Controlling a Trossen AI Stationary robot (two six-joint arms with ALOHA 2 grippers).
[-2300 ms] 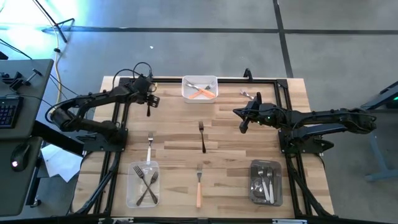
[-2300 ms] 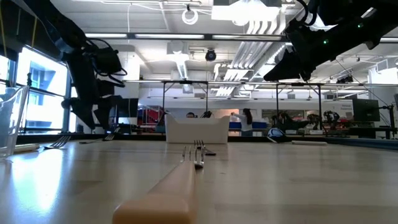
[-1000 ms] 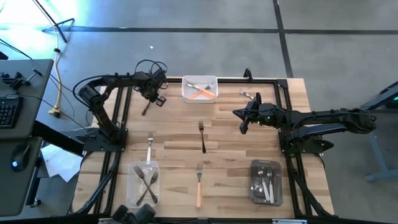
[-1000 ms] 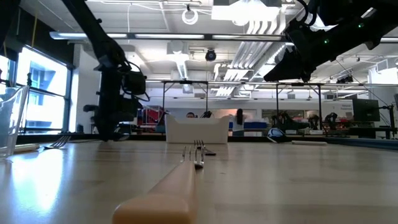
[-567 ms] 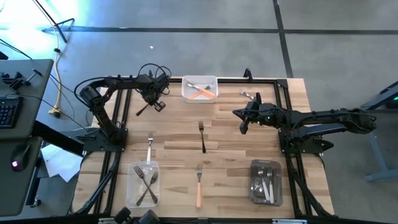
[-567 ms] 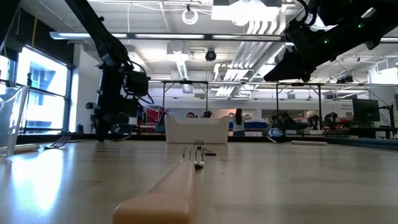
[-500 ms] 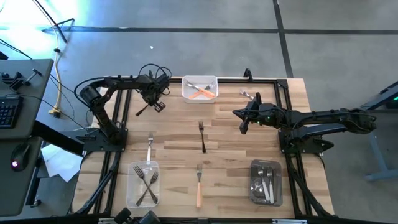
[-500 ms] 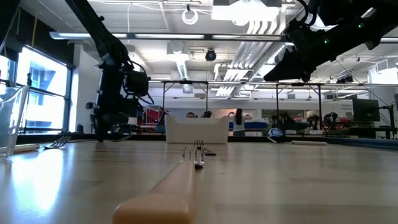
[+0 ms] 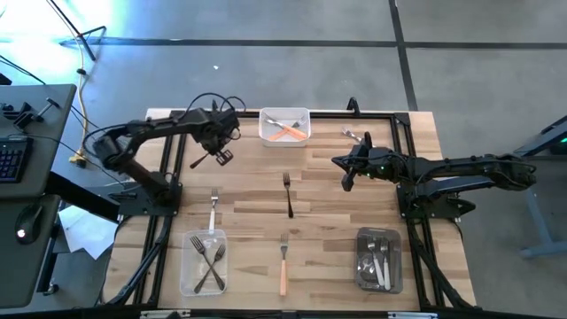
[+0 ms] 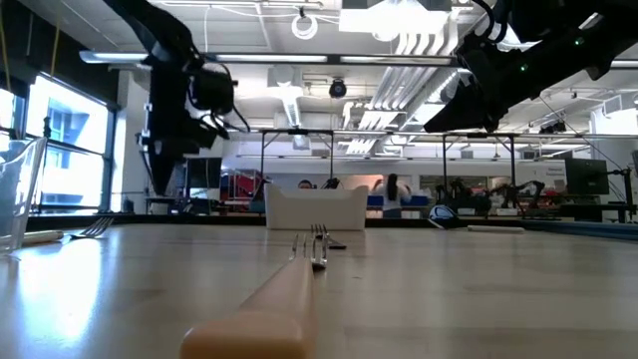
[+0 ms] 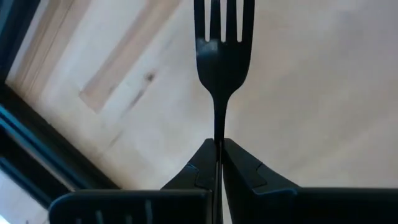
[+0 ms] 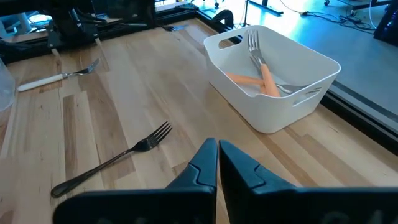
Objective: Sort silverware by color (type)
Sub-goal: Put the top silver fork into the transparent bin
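My left gripper [image 9: 212,153] hovers over the table's far left part, shut on a dark all-metal fork [image 11: 222,56]. This fork [image 9: 200,161] sticks out beyond the fingers toward the near left. My right gripper [image 9: 345,183] hangs shut and empty over the far right part of the table. Another dark fork [image 9: 288,193] lies flat at the table's middle. A white-handled fork [image 9: 213,209] lies to its left, and an orange-handled fork [image 9: 283,264] lies near the front edge. My left gripper pinches the dark fork's thin handle [image 11: 219,128] between its two fingers. The fork runs on in line with the fingers, tines pointing away from the gripper. The fingers slant down from above. The fork is lifted clear of the table.
A white tray [image 9: 284,135] with orange-handled forks stands at the far middle. A clear tray [image 9: 188,266] with forks stands near left, a dark tray [image 9: 361,266] with forks near right. One more fork [image 9: 354,135] lies at the far right. Black frame rails run along the table's sides.
My left gripper has risen from the tabletop, and the dark fork has come up with it, clear of the wood. It has also drifted slightly toward the near edge. My right arm has kept still.
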